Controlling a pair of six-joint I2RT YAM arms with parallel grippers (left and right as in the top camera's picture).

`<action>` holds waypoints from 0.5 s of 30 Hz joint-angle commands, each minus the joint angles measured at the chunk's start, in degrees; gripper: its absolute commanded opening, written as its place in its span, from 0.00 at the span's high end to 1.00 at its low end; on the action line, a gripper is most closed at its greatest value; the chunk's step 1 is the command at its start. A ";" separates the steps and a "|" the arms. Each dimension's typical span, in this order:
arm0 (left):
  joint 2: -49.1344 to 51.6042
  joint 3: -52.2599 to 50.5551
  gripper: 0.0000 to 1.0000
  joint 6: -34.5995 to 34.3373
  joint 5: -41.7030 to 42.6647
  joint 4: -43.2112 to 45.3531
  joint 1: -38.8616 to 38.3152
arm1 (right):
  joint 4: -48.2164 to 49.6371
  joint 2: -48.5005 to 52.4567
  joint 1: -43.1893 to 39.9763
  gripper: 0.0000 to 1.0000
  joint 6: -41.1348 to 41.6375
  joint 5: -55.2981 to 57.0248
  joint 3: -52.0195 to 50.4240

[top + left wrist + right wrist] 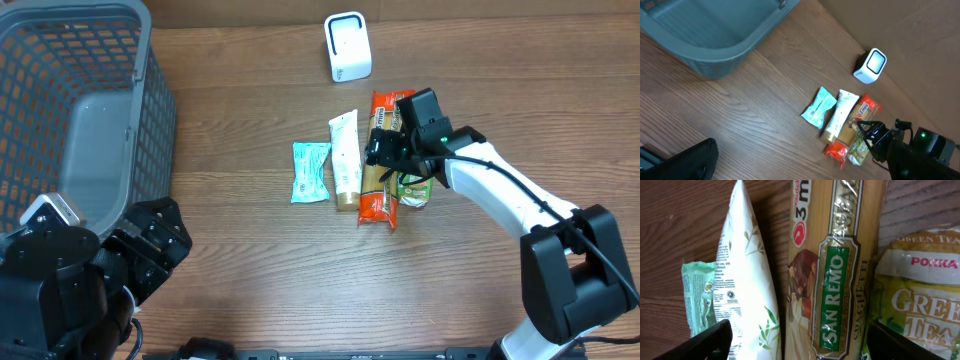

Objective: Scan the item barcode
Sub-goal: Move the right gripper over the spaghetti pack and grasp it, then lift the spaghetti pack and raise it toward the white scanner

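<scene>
Four items lie side by side mid-table: a teal packet (311, 172), a white tube (346, 160), a red-and-gold spaghetti pack (380, 165) and a green tea packet (413, 188). A white barcode scanner (348, 47) stands behind them. My right gripper (398, 150) hovers low over the spaghetti pack (835, 270), open. Its fingers (710, 342) straddle the white tube (747, 280) and the spaghetti pack, and touch neither. The green tea packet (920, 295) lies at the right finger. My left gripper (160, 245) stays at the front left, open and empty.
A large grey mesh basket (150, 110) fills the back left corner beside my left arm. In the left wrist view the basket's rim (715, 65) is close by, and the scanner (871, 65) and the row of items lie further off.
</scene>
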 commanded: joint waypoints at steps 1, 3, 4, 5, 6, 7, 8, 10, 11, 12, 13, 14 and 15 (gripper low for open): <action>0.09 0.28 0.00 0.85 0.17 0.07 0.46 | 2.03 0.90 -0.09 0.14 0.28 -0.48 -1.77; 0.09 0.28 0.00 0.85 0.17 0.07 0.46 | 3.26 1.73 -0.09 0.14 0.28 -0.50 -2.58; 0.09 0.28 0.01 0.85 0.17 0.07 0.46 | 4.31 2.73 -0.09 0.14 0.26 -0.50 -3.19; 0.09 0.28 0.00 0.85 0.17 0.07 0.46 | 4.61 3.06 -0.09 0.14 0.28 -0.50 -3.45; 0.09 0.28 0.01 0.85 0.17 0.07 0.46 | 4.98 3.67 -0.09 0.14 0.33 -0.50 -3.69; 0.09 0.28 0.01 0.85 0.17 0.07 0.46 | 4.96 3.98 -0.09 0.14 0.48 -0.50 -3.74; 0.09 0.28 0.00 0.85 0.17 0.07 0.46 | 5.03 4.52 -0.09 0.17 0.72 -0.46 -3.74; 0.09 0.28 0.00 0.85 0.17 0.07 0.46 | 5.20 5.01 -0.09 0.21 1.46 -0.13 -3.74; 0.09 0.28 0.00 0.85 0.17 0.07 0.46 | 5.18 5.29 -0.09 0.24 1.81 0.70 -3.74; 0.09 0.28 0.00 0.85 0.17 0.07 0.46 | 5.14 5.64 -0.09 0.27 1.79 1.66 -3.76; 0.09 0.28 0.00 0.85 0.17 0.07 0.46 | 5.01 6.14 -0.09 0.28 1.86 3.13 -3.76; 0.09 0.28 0.00 0.85 0.17 0.07 0.46 | 4.68 6.86 -0.09 0.29 2.78 5.25 -3.78; 0.09 0.28 0.00 0.85 0.17 0.07 0.46 | 4.26 7.41 -0.09 0.30 3.65 6.88 -3.80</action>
